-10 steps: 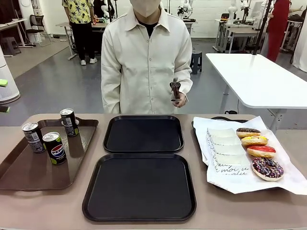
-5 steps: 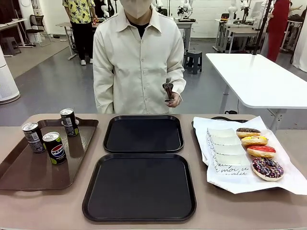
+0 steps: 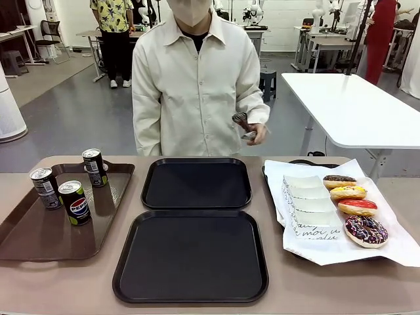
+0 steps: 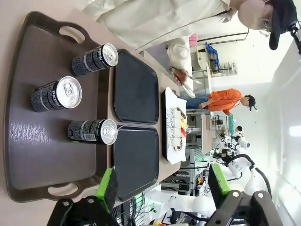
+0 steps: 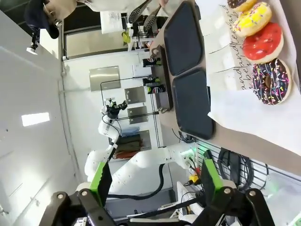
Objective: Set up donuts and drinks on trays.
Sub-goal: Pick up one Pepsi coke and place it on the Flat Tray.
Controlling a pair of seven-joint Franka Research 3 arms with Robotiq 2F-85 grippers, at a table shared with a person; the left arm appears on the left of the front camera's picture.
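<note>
Donuts (image 3: 351, 210) lie on the paper (image 3: 394, 252) at right, cans (image 3: 73, 200) on the brown tray (image 3: 26, 243), black trays (image 3: 190, 256) bare, the person's hand (image 3: 257, 135) closed round tongs (image 3: 240, 121) (left gripper (image 4: 162, 181) and right gripper (image 5: 155, 179) gape empty), so I'd pinch each donut gently by its sides.

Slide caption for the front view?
Person holding tongs behind two black trays, three cans left, four donuts right.

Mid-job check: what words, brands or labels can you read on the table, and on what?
"PEPSI", with a round logo: on the nearest can on the brown tray.
"moi": part of the black script on the front paper sleeve; the rest is unreadable.
Print on the far can and the left can: too small to read.
</note>
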